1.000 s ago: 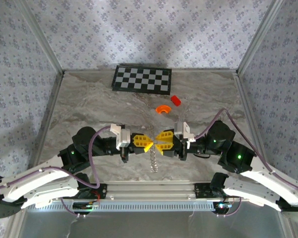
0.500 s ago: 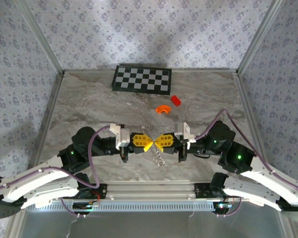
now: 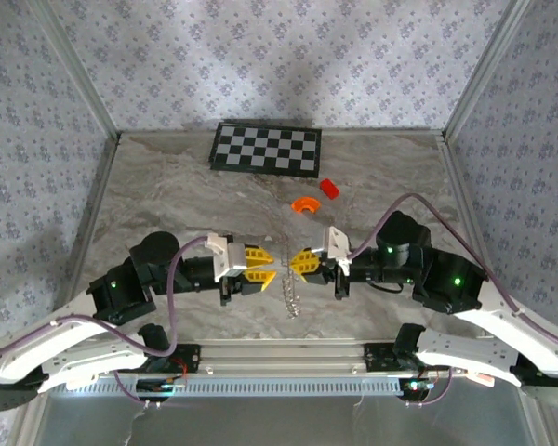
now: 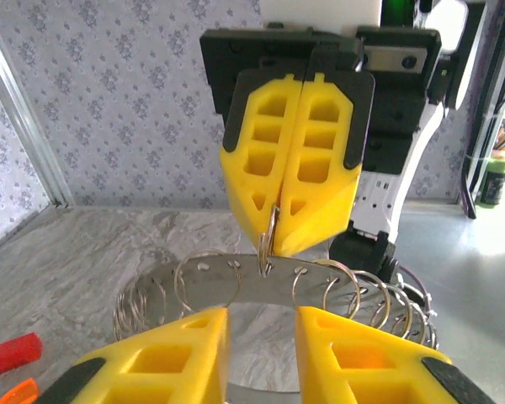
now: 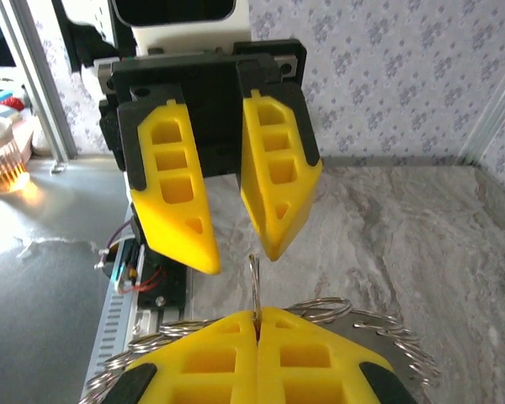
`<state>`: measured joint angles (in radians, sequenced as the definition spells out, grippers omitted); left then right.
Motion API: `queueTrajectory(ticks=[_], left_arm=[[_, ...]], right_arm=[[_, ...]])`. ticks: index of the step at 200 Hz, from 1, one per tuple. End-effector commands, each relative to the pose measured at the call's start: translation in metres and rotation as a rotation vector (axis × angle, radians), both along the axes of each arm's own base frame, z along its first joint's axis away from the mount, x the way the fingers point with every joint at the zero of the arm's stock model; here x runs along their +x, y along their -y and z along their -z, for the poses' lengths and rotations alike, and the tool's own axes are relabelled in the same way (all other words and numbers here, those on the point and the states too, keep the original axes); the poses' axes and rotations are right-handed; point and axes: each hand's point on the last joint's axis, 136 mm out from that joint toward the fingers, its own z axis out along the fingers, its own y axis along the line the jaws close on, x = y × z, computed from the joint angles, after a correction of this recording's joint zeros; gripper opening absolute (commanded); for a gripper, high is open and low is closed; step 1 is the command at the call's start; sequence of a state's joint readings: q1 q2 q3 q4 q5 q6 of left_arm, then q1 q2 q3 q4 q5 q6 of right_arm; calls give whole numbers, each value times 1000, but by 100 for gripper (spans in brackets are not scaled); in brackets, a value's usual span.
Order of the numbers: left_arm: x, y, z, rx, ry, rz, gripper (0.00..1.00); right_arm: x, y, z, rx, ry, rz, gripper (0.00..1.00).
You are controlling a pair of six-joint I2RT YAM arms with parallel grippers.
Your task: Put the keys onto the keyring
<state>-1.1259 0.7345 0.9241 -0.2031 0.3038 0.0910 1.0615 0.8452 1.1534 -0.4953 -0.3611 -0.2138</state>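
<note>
Three wallpapered walls, marbled table; left claw released, right claw gripping keyring.

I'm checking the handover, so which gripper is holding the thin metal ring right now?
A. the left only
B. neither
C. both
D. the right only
D: the right gripper has its fingers pressed together on the ring, while the left gripper stands open and clear of it.
</note>
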Motion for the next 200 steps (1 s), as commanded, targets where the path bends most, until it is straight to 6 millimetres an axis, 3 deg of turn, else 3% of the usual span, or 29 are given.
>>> queueTrajectory(ticks=[1,130,200], left_arm=[[-2,-9,-5,19,30,-5,28],[-5,0,-11,-7,42,29,27],[-4,6,-13,-19,42,41,17]], right_arm=[[-6,2,-5,-52,38,-34,0],[-11,-14,-2,-87,53,-89,0],[-13,-13,0,-89,53,-92,0]])
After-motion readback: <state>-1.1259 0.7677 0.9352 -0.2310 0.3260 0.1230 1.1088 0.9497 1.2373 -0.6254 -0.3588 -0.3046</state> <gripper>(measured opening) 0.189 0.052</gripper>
